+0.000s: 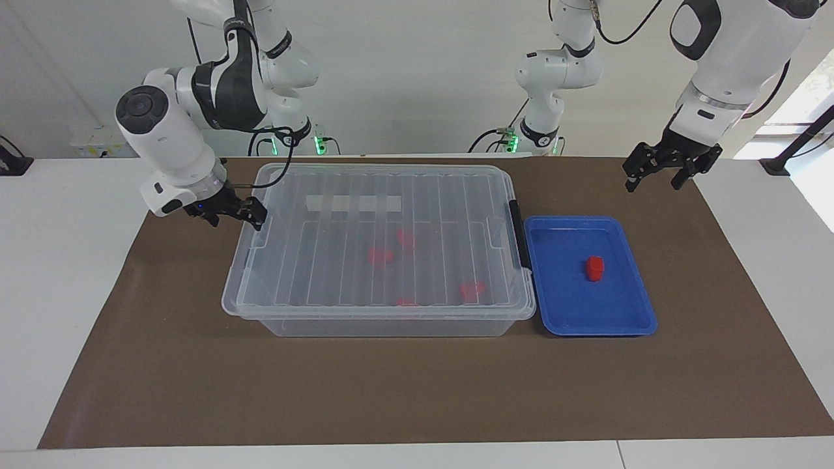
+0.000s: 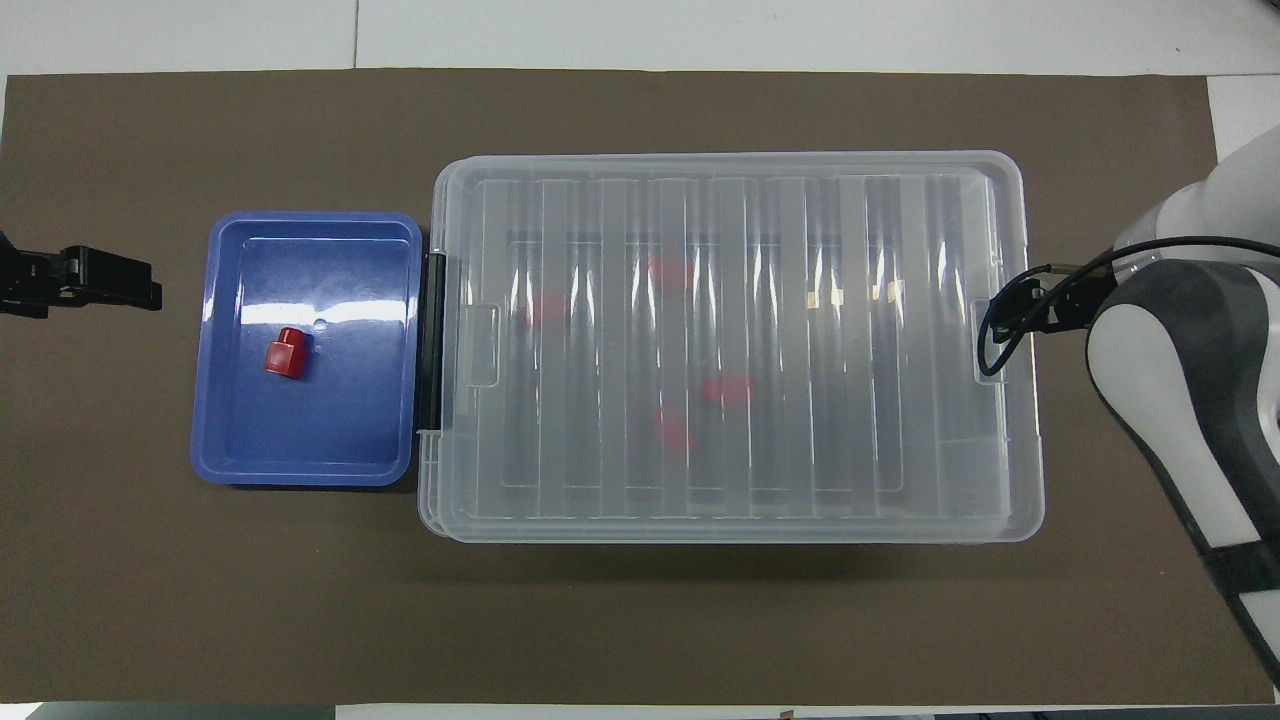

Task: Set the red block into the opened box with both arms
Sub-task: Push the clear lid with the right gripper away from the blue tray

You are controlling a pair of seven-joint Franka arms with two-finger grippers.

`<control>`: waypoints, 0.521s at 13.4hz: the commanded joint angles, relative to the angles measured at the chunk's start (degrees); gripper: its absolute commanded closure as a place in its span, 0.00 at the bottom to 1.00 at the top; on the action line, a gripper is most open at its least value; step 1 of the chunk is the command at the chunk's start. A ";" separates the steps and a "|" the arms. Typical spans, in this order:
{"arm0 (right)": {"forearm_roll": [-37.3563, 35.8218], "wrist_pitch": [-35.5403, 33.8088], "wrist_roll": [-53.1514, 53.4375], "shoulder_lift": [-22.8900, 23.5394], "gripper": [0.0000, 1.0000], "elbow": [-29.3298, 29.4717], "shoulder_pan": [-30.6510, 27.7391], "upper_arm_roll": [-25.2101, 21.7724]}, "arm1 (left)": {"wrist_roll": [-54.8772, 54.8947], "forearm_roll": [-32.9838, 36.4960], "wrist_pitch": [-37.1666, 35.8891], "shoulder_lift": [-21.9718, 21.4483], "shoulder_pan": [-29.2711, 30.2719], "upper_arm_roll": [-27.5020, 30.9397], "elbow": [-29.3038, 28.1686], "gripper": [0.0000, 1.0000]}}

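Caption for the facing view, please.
Right gripper open at lidded box; red block sits in blue tray; left gripper waits.

The box [image 1: 378, 306] is clear, glossy plastic with a ribbed see-through lid [image 2: 730, 340] that catches streaks of light, and a matt black latch [image 2: 432, 340] on one end. Beside it the blue tray [image 2: 230, 440] is smooth, shiny plastic, and the red block [image 2: 283, 355] in it looks like smooth plastic too. Both sit on a matt brown paper-like mat [image 1: 391, 391] over the smooth white tabletop [image 1: 58, 273]
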 commanded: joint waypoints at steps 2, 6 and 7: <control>0.68 1.78 -0.34 -1.88 0.00 -3.13 -1.50 1.11 | -0.02 0.57 -0.35 -1.12 -0.52 0.55 -1.14 0.00; 0.68 1.69 -1.92 -2.06 0.00 -4.37 -1.94 0.76 | -0.02 0.57 -0.35 -1.12 -0.61 0.55 -1.14 0.00; 0.68 1.69 -2.79 -2.15 0.00 -4.45 -2.03 0.50 | -0.02 0.57 -0.35 -1.12 -0.61 0.55 -1.14 0.00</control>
